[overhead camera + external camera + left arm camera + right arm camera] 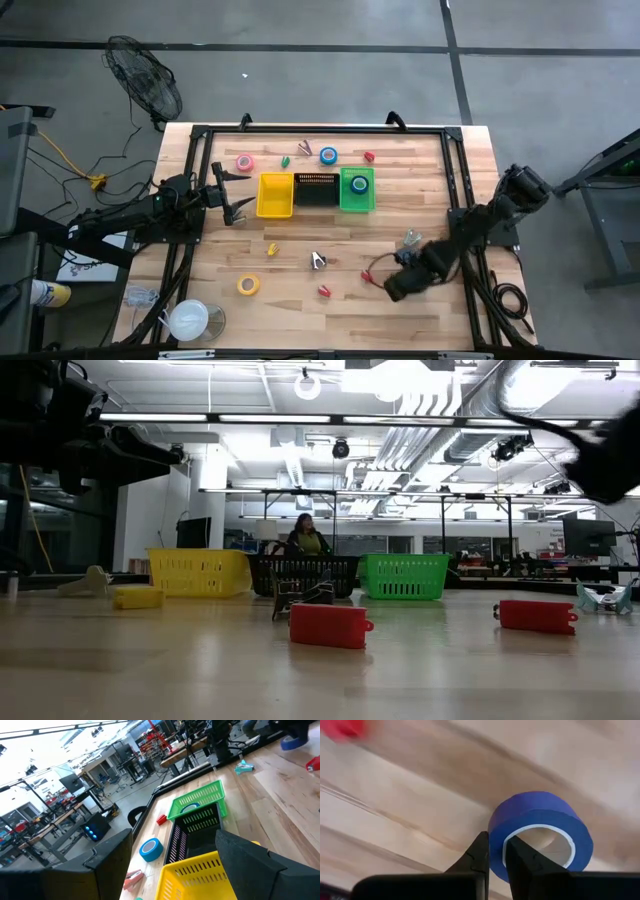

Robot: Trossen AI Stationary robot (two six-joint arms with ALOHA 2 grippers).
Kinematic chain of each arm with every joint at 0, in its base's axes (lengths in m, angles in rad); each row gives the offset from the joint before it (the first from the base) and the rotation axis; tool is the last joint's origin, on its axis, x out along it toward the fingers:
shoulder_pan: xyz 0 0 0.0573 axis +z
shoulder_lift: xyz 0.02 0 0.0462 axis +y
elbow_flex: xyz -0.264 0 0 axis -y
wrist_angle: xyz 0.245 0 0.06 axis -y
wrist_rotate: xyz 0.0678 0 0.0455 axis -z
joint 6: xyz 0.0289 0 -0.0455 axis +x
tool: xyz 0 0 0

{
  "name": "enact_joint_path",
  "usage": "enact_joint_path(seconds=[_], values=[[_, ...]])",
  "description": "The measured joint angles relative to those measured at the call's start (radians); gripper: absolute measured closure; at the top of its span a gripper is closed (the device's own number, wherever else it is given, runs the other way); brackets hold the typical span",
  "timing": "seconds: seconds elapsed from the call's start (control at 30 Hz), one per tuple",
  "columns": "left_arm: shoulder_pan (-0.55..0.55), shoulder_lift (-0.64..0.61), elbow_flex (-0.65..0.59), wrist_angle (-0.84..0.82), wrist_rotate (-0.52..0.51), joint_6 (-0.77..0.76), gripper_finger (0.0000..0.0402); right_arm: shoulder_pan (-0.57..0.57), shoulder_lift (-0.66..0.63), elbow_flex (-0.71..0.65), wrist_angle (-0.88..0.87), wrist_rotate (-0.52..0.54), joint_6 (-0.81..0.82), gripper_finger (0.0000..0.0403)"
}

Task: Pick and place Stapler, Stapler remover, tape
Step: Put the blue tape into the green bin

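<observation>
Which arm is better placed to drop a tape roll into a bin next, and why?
Right. The right gripper has its jaws closed on the wall of the purple tape roll, so it only needs to carry it. The left gripper hovers open and empty beside the yellow bin.

A blue-purple tape roll (540, 832) is tilted, its near wall pinched between pincer fingers (476, 855).

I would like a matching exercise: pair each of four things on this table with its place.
1. pink tape
2. yellow tape
3. purple tape
4. black bin

A. between the yellow bin and green bin
B. in the right gripper
C. on the table, far from all bins
D. on the table, close to the yellow bin

Pairs: 1-D, 2-C, 3-B, 4-A
</observation>
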Motion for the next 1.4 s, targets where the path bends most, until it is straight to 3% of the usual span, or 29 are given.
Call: enact_joint_path(seconds=[0.43, 0.63, 0.83, 1.07, 1.4], values=[[0.0, 0.0, 0.0, 0.0, 0.0, 0.0, 0.012, -0.444, -0.185, 0.0, -0.025, 0.13, -0.723, 0.0375], [0.0, 0.0, 0.0, 0.0, 0.0, 0.0, 0.012, -0.633, -0.195, 0.0, 0.113, 0.063, -1.078, 0.0375], [0.0, 0.0, 0.0, 0.0, 0.0, 0.0, 0.012, -0.771, -0.187, 0.058, 0.111, 0.01, -1.307, 0.0375], [0.0, 0.0, 0.0, 0.0, 0.0, 0.0, 0.012, -0.866, -0.103, 0.143, 0.082, -0.064, -1.496, 0.0375], [0.0, 0.0, 0.0, 0.0, 0.0, 0.0, 0.012, -0.907, 0.155, 0.373, -0.1, -0.073, -1.685, 0.0375]])
